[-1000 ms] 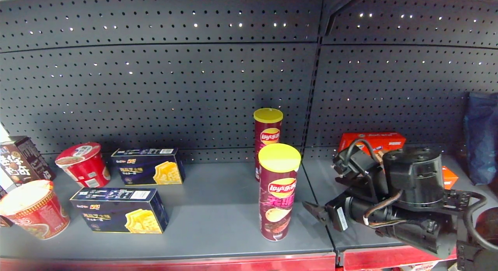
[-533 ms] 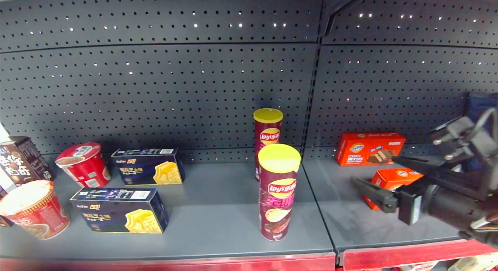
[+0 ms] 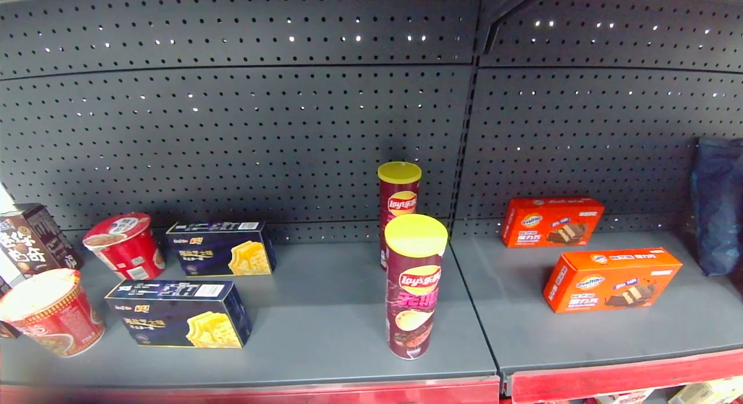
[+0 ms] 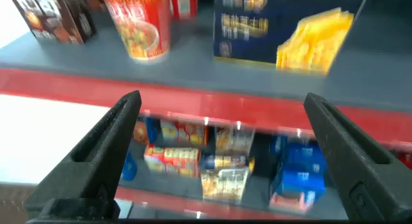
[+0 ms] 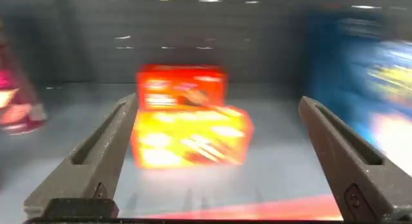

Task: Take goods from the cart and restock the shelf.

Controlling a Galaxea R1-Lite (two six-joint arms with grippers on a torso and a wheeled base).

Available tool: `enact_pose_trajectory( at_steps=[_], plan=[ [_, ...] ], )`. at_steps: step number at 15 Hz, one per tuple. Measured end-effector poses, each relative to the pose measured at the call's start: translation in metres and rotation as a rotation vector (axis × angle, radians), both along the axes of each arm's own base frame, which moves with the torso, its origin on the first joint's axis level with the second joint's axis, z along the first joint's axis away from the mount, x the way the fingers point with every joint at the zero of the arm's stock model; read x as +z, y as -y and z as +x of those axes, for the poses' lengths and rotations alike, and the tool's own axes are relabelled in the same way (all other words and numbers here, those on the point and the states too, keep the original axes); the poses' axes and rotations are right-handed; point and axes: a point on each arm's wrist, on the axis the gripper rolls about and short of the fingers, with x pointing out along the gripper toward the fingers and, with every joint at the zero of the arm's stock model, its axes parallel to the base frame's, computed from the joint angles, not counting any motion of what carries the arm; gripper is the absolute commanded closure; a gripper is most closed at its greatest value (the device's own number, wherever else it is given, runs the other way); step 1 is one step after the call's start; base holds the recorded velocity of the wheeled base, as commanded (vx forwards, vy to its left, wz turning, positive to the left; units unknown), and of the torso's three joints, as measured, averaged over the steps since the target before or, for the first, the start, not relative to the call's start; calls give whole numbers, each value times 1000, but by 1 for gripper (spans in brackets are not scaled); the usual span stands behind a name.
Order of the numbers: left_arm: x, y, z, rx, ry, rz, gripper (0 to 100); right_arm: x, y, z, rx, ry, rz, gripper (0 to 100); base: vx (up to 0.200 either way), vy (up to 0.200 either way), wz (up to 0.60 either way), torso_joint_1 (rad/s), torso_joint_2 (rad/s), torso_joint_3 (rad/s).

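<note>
Two boxes tell the story in the lower right of the head view: the front orange box (image 3: 612,279) stands on its long edge on the shelf (image 3: 325,311) near its red edge, and the rear orange box (image 3: 551,221) stands behind it against the pegboard (image 3: 232,131), a clear gap between them. A second ago the right arm covered that spot, its gripper close beside the front chip can (image 3: 415,288). Half a second ago it had swung toward the right edge of the frame, and now it has drawn back clear of the shelf, leaving the front orange box fully uncovered. We read that as a placement finished: this item looks stocked, and the next step is probably a return to the cart for another. From the wrist camera, the right gripper (image 5: 217,100) is spread wide and empty, facing both orange boxes from a distance and touching neither. The left gripper (image 4: 222,96) is likewise spread and empty, held before the shelf's red front edge, below a noodle cup (image 4: 138,24) and a dark blue box (image 4: 283,28).
</note>
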Motion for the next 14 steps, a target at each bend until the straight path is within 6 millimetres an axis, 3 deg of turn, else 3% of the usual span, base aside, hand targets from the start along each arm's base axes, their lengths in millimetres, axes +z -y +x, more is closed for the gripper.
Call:
enact_pose_trajectory(
  at_steps=[3,7,10,14],
  plan=[
    [1,1,0,-42,4,11,0,-44,2,-44,-112,-16,21,0,0,0,0,0,0,0],
    [1,1,0,-49,4,14,0,-100,0,-52,-98,-26,69,0,0,0,0,0,0,0],
    [1,2,0,-77,2,24,0,-117,-2,-52,-18,-123,35,0,0,0,0,0,0,0],
    [0,2,0,-171,-1,56,0,-118,-4,-53,54,-125,9,0,0,0,0,0,0,0]
  ],
)
